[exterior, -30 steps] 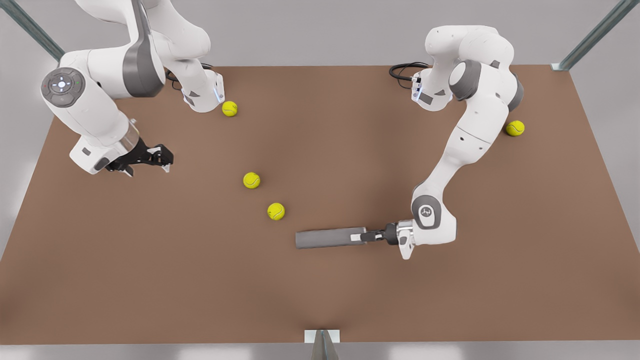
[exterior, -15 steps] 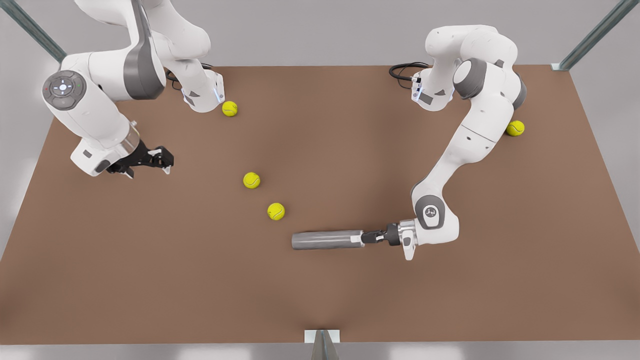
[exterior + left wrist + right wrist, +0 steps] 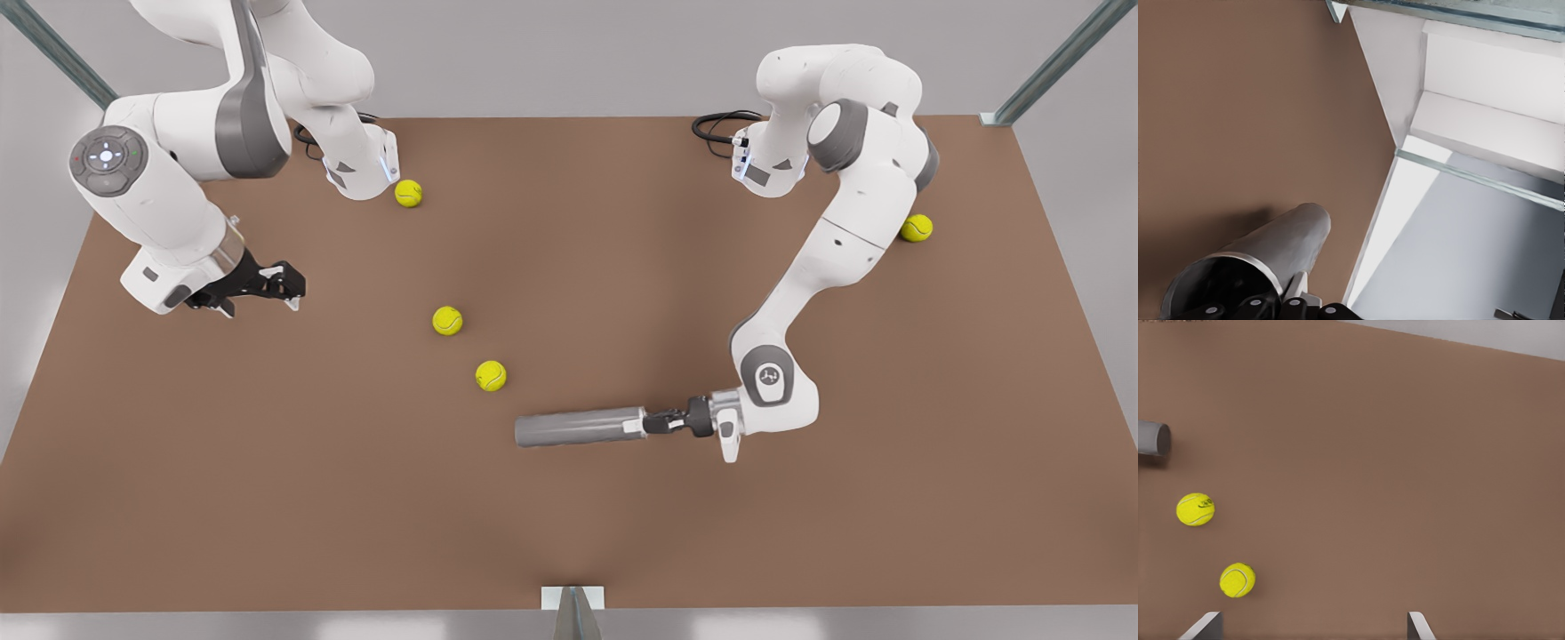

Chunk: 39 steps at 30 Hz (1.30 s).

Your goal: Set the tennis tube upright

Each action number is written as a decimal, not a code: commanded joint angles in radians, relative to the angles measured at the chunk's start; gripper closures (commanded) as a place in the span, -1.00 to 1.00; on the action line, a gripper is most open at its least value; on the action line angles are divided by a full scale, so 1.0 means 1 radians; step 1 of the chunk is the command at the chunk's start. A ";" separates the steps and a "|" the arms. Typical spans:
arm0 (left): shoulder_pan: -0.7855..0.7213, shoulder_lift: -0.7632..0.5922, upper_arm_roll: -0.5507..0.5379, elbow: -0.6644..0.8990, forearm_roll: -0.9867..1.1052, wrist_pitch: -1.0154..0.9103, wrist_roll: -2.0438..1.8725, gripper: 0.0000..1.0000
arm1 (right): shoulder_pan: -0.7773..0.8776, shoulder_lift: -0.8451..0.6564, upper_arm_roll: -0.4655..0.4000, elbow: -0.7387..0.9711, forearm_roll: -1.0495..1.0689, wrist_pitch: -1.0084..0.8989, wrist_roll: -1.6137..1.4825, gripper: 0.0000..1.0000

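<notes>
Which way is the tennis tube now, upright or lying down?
Lying down: the tennis tube is horizontal on the table, left end effector at its rim.

Four tennis balls [image 3: 447, 320], one tennis tube [image 3: 569, 428] and two grippers, left gripper [image 3: 656, 423] and right gripper [image 3: 286, 287], are counted.

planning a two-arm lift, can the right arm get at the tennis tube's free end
Probably yes: bare brown table separates the open right tool from the dark-grey metallic tennis tube, whose rim end the left tool grips; two yellow-green tennis balls lie just beside the path.
</notes>
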 commanded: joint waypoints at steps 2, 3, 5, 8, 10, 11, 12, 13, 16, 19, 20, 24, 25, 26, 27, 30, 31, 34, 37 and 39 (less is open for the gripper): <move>0.013 -0.003 -0.011 -0.003 -0.006 -0.009 -0.001 0.57 | 0.002 0.000 0.000 -0.003 0.000 0.001 0.000 -1.00; 0.019 -0.003 -0.017 -0.005 -0.006 -0.009 -0.003 0.57 | 0.002 0.000 0.000 -0.003 0.000 0.001 0.000 -1.00; 0.027 -0.005 -0.022 -0.006 -0.006 -0.010 -0.004 0.57 | 0.003 0.001 0.000 -0.005 0.000 -0.001 0.000 -1.00; 0.027 -0.015 -0.022 -0.011 -0.005 -0.012 -0.010 0.57 | 0.003 0.006 0.000 -0.005 0.000 0.001 0.000 -1.00; 0.038 -0.022 -0.022 -0.020 -0.005 -0.016 -0.013 0.57 | 0.003 0.008 0.000 -0.005 0.000 0.001 0.000 -1.00; 0.042 -0.025 -0.023 -0.023 -0.005 -0.030 -0.020 0.57 | 0.002 0.006 0.000 -0.005 -0.002 0.001 0.000 -1.00; 0.044 -0.029 -0.023 -0.029 -0.005 -0.032 -0.023 0.57 | 0.002 0.008 0.000 -0.005 -0.002 0.002 0.000 -1.00; 0.042 -0.046 -0.023 -0.042 -0.002 -0.032 -0.036 0.57 | 0.002 0.008 0.000 -0.005 -0.002 0.002 0.000 -1.00; 0.044 -0.066 -0.022 -0.052 0.008 -0.052 -0.070 0.57 | 0.003 0.009 0.000 -0.005 -0.002 0.002 0.000 -1.00; 0.082 -0.069 -0.022 -0.048 0.084 -0.114 -0.125 0.57 | 0.005 0.009 0.000 -0.005 -0.002 0.008 0.000 -1.00; 0.091 -0.069 -0.022 -0.046 0.112 -0.128 -0.141 0.57 | 0.006 0.009 0.000 -0.005 -0.002 0.008 0.000 -1.00; 0.113 -0.087 -0.019 -0.037 0.216 -0.171 -0.216 0.57 | 0.005 0.009 0.000 -0.005 -0.002 0.007 0.000 -1.00; 0.113 -0.091 -0.019 -0.037 0.218 -0.173 -0.228 0.57 | 0.006 0.009 0.000 -0.005 -0.002 0.007 0.000 -1.00; 0.113 -0.092 -0.020 -0.034 0.238 -0.173 -0.254 0.57 | 0.005 0.009 0.000 -0.005 -0.002 0.007 0.000 -1.00; 0.111 -0.101 -0.020 -0.032 0.247 -0.173 -0.259 0.57 | 0.006 0.009 0.000 -0.005 -0.002 0.007 0.000 -1.00; 0.111 -0.109 -0.019 -0.032 0.250 -0.173 -0.287 0.57 | 0.005 0.009 0.000 -0.005 -0.002 0.007 0.000 -1.00; 0.111 -0.111 -0.020 -0.032 0.270 -0.174 -0.303 0.57 | 0.005 0.009 0.000 -0.005 -0.002 0.007 0.000 -1.00; 0.113 -0.114 -0.020 -0.003 0.319 -0.208 -0.374 0.57 | 0.005 0.009 0.000 -0.005 -0.002 0.007 0.000 -1.00; 0.113 -0.137 -0.017 -0.003 0.325 -0.210 -0.417 0.57 | 0.005 0.009 0.000 -0.005 -0.002 0.005 0.000 -1.00; 0.113 -0.157 -0.019 -0.005 0.364 -0.210 -0.446 0.57 | 0.003 0.009 0.000 -0.005 -0.002 0.007 0.000 -1.00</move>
